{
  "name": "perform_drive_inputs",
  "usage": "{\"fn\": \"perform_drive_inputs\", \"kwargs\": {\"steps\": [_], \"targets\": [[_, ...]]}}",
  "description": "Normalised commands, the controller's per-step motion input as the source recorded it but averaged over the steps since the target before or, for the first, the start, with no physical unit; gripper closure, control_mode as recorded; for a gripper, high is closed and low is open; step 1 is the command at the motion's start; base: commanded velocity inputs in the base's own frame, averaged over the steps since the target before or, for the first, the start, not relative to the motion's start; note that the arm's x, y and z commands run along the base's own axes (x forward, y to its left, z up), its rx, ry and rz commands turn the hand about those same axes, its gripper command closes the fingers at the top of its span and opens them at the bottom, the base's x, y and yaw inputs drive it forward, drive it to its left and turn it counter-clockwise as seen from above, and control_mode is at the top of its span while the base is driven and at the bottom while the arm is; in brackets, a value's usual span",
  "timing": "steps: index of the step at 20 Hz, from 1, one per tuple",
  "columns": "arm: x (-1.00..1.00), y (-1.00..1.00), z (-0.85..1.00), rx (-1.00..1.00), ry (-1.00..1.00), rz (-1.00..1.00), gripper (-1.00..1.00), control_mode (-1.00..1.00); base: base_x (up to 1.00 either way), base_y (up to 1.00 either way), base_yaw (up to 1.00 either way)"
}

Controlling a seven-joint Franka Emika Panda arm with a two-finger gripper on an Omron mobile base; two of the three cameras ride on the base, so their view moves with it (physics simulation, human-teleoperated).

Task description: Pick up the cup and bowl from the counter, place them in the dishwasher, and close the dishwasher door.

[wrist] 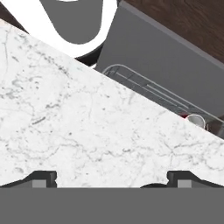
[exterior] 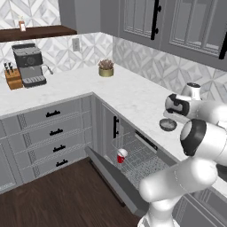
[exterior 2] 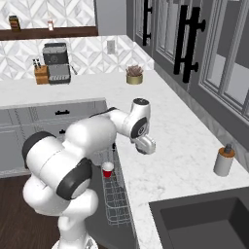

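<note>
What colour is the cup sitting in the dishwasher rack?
Red, with a white rim: the cup, clearest in the left base view.

The white marble counter [exterior: 133, 95] ran in an L across the upper half of the left base view. On it stood a coffee machine [exterior: 29, 64] and knife block [exterior: 13, 77] at upper left, a potted plant [exterior: 106, 68] at upper centre, and a grey bowl [exterior: 168, 124] at right.
</note>
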Motion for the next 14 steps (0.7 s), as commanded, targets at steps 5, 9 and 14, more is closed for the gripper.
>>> {"fn": "perform_drive_inputs", "kwargs": {"steps": [5,9,14], "targets": [[0.12,-0.20,-0.19,0.00,0.00,-0.02,-1.00,-1.00,0.00,0.00,0.00],[0.16,-0.15,-0.22,0.00,0.01,-0.12,-1.00,-1.00,0.00,0.00,0.00],[0.26,-0.01,-0.10,0.01,0.00,-0.17,-1.00,-1.00,0.00,0.00,0.00]]}}
